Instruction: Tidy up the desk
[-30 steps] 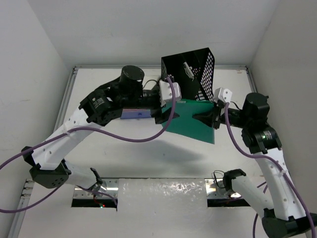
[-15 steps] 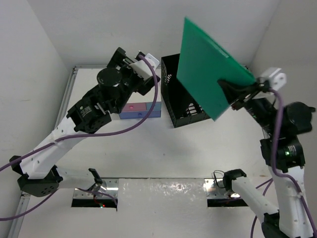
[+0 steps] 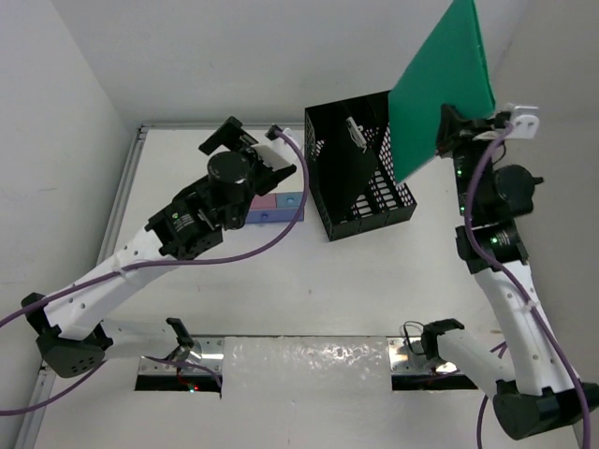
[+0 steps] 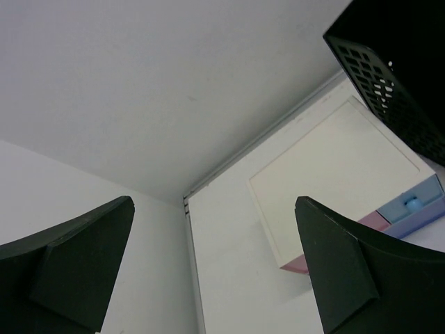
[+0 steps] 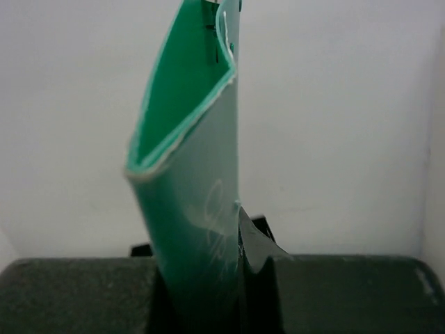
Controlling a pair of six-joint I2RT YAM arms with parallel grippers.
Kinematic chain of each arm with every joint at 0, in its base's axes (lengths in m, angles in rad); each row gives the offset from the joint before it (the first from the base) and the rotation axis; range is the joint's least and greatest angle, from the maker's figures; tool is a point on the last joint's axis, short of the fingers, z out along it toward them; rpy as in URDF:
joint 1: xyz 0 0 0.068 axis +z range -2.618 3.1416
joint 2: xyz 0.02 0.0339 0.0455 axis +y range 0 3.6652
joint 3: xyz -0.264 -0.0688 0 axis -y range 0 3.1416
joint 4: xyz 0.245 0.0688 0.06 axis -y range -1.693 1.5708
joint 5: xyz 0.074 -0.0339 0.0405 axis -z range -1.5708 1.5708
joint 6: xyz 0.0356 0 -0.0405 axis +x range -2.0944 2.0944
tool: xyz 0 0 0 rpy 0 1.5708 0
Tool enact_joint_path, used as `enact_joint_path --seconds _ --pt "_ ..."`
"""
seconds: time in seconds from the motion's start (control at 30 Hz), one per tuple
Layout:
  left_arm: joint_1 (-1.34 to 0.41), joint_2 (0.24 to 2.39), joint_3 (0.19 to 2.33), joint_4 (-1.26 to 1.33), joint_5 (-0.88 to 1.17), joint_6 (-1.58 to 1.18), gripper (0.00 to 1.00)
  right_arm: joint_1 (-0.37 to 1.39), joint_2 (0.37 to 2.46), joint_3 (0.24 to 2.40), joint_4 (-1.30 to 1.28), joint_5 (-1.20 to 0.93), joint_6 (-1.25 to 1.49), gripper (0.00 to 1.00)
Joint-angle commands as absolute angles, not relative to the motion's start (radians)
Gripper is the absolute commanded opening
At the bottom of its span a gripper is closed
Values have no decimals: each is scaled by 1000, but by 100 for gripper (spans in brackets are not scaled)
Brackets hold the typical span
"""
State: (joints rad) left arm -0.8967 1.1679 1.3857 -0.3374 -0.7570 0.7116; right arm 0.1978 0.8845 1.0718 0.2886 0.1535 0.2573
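Note:
My right gripper (image 3: 447, 131) is shut on a green plastic folder (image 3: 440, 89) and holds it upright, high above the right side of the black mesh file holder (image 3: 360, 173). In the right wrist view the folder (image 5: 195, 174) stands edge-on between the jaws. The white desk (image 3: 309, 271) lies below. My left gripper (image 3: 245, 134) is open and empty, raised over the far left of the desk, beside a small box with pink and blue drawers (image 3: 273, 208). That box shows in the left wrist view (image 4: 334, 181) between my spread fingers (image 4: 348, 278).
A small clip-like item (image 3: 354, 131) sits inside the file holder. A metal rail (image 3: 126, 196) runs along the desk's left edge. A bubble-wrap sheet (image 3: 304, 379) lies at the near edge between the arm bases. White walls enclose the desk on three sides.
My right arm has lifted the green folder higher and swung it upright to the right, above the file holder. My left arm has pulled back left, uncovering the drawer box.

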Motion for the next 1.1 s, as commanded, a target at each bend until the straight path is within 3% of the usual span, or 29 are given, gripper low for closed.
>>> enact_joint_path --seconds 0.0,0.23,0.4,0.77,1.07 --pt "-911 1204 1419 -400 -776 669 100 196 877 1039 390 284 238 0" --pt "-873 1240 1454 -445 -687 558 100 196 812 939 318 296 229 0" --pt "-839 1178 1346 -442 -713 541 100 196 793 905 333 301 245 0" --pt "-563 1178 1315 -446 -522 428 100 196 807 914 285 230 164 0" --pt "-463 1163 1260 -413 -520 448 100 196 897 824 501 141 231 0"
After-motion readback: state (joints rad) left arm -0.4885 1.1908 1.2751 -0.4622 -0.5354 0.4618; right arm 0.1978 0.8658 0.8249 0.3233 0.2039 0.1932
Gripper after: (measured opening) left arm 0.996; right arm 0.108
